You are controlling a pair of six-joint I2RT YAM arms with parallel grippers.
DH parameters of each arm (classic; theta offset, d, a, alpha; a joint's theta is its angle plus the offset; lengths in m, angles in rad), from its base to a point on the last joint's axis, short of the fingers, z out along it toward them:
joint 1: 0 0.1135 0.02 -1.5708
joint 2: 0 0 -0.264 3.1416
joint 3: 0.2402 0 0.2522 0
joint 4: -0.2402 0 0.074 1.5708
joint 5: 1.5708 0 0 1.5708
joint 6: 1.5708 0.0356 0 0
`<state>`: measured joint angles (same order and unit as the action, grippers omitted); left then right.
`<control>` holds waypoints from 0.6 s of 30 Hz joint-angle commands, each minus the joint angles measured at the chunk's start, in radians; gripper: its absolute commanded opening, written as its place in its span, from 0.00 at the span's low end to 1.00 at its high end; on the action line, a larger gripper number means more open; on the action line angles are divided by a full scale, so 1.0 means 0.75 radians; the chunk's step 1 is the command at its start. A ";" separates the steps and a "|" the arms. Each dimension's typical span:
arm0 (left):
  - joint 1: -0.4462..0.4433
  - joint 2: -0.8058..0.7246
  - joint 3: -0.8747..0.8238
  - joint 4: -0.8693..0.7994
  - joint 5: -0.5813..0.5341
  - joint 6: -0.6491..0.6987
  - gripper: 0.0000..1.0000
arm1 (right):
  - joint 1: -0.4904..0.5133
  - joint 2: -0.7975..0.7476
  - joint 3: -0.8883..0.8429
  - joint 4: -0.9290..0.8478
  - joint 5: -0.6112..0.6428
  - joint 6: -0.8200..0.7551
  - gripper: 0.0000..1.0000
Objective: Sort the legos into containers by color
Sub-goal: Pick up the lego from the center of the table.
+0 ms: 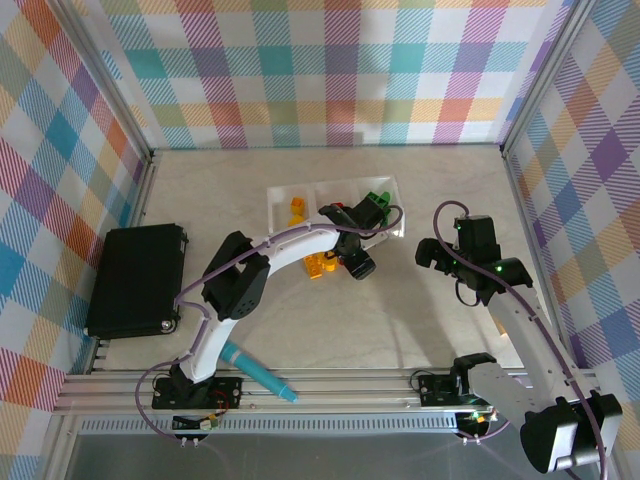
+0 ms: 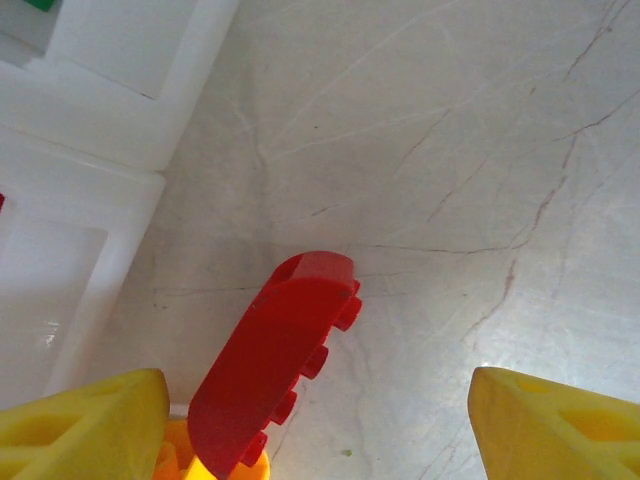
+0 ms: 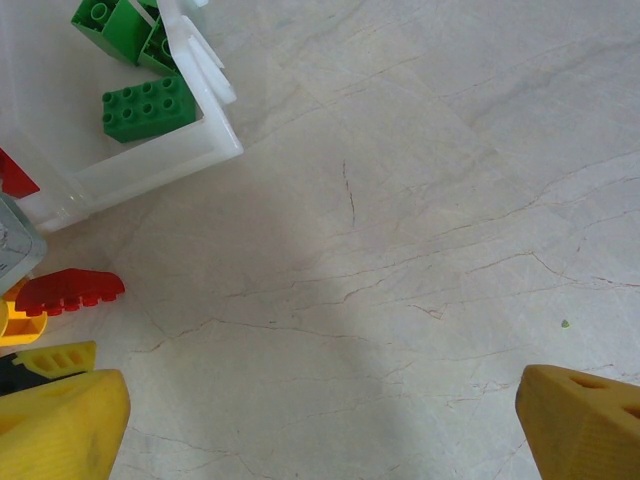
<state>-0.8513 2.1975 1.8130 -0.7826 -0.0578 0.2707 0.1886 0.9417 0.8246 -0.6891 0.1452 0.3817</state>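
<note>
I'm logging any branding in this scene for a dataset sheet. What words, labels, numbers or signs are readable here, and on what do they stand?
No text can be read in these views.
The studs of the green bricks and the red brick show no legible lettering.
The black box, teal pen and clear tray show no label that can be made out.
The checked walls bear pattern only.

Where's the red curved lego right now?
The red lego lies on the table just outside the tray, next to a yellow-orange brick, between the left gripper's open fingers in the left wrist view.
</note>
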 commanded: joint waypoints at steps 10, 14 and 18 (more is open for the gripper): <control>0.011 0.104 0.094 -0.069 -0.026 0.060 0.74 | -0.010 0.000 0.025 -0.007 -0.004 0.010 0.99; 0.019 0.118 0.097 -0.060 -0.020 0.042 0.72 | -0.010 -0.005 0.022 -0.010 -0.002 0.013 0.99; 0.022 0.125 0.092 -0.059 -0.031 0.032 0.70 | -0.010 -0.008 0.021 -0.016 0.006 0.008 0.99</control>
<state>-0.8467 2.2807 1.8580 -0.8101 -0.0875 0.3027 0.1886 0.9470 0.8246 -0.6895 0.1459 0.3813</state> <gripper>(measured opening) 0.702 0.990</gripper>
